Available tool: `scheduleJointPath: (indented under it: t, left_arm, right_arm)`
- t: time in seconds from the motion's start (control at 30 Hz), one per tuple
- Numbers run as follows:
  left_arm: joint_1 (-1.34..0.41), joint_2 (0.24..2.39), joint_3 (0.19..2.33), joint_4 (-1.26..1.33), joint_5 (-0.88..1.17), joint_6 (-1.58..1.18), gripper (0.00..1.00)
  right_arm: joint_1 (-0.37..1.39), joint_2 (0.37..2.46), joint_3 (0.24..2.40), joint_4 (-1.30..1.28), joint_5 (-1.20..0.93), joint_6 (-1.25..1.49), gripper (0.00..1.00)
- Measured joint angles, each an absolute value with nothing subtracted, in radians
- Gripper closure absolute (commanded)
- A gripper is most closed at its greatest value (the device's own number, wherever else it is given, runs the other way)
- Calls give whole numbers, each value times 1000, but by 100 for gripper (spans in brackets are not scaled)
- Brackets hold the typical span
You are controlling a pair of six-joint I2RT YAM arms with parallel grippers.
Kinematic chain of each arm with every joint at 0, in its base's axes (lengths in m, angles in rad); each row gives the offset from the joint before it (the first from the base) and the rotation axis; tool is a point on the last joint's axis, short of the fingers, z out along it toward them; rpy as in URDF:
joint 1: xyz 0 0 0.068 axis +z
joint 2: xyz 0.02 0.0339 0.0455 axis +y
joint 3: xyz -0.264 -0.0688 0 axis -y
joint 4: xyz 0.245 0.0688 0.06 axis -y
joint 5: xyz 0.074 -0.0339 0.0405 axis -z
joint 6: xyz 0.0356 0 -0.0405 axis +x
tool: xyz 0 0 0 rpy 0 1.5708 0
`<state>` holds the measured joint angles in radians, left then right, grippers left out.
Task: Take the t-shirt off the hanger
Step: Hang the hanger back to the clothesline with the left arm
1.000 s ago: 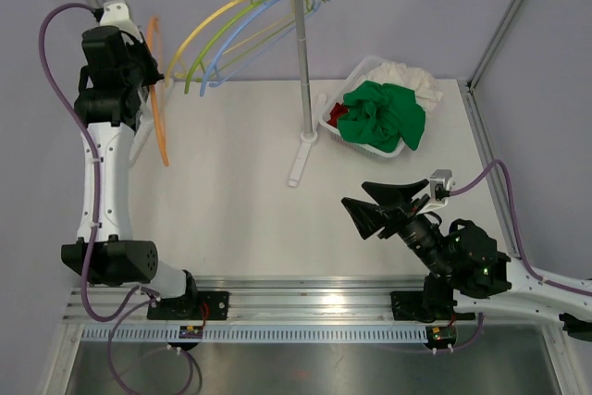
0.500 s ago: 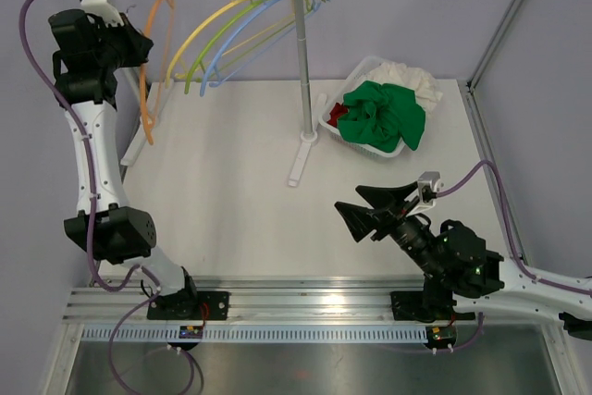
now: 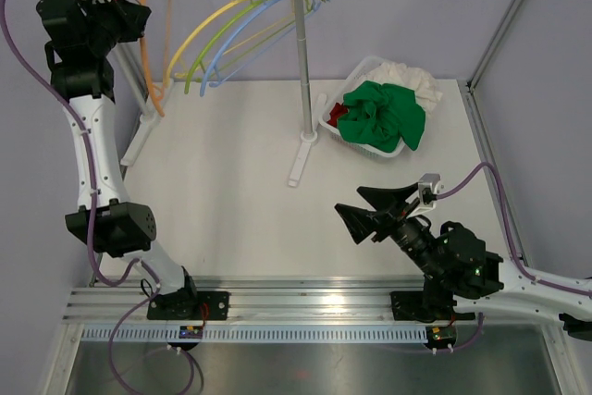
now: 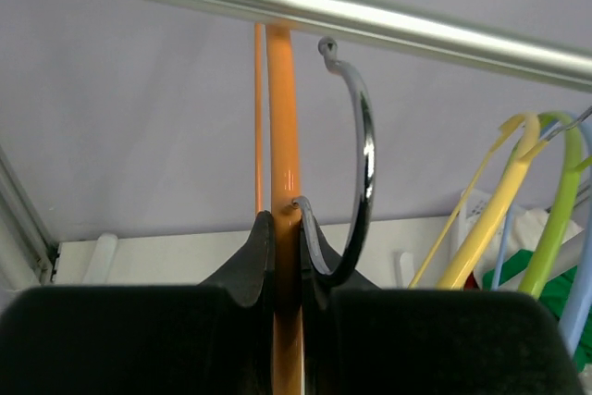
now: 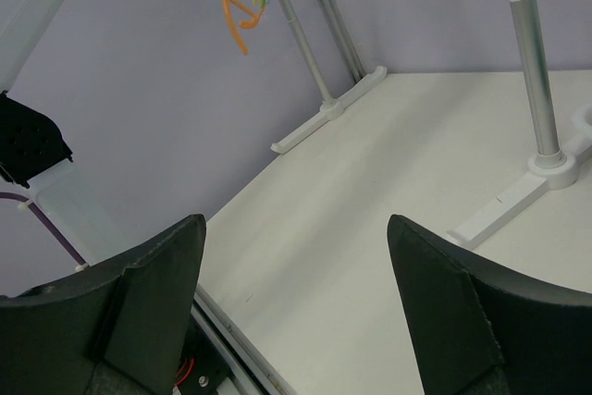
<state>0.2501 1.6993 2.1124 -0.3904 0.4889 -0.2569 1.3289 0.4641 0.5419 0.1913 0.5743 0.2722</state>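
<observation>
Left wrist view: low end of orange hanger (image 4: 282,136) hidden.
Left pincer (image 4: 287,228): squeezed tight on orange hanger.
Right pincer (image 5: 294,238): spread wide, holding nothing.

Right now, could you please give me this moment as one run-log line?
left claw: shut on orange hanger, hook near rail | right claw: open, empty | green cloth: in basket

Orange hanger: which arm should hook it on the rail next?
Left. The left arm has its jaws shut on the orange hanger, its hook just below the rail. The right arm sits high near the table's front edge, jaws open and empty, far from the rail.
</observation>
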Motion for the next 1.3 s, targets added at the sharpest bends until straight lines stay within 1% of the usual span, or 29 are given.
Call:
scheduleJointPath:
  t: [0.03,0.1,0.47,0.97,1.3]
  left_arm:
    - [249,1703,2116,-373,490,-275,100]
    - [242,1719,2138,-364,489,-305,100]
    - [202,1845,2225,-343,475,-367,100]
    - [94,1913,2342,-354,409,-354,100]
    - [69,1956,2385,-352,367,-329,100]
  right_arm:
    - [1329,464,541,192,574,272,9]
    - [1329,464,539,193,575,271,1]
    - [1329,439,533,190,594,273,0]
    - [1329,440,532,189,592,272,0]
    - [1329,437,530,189,590,272,0]
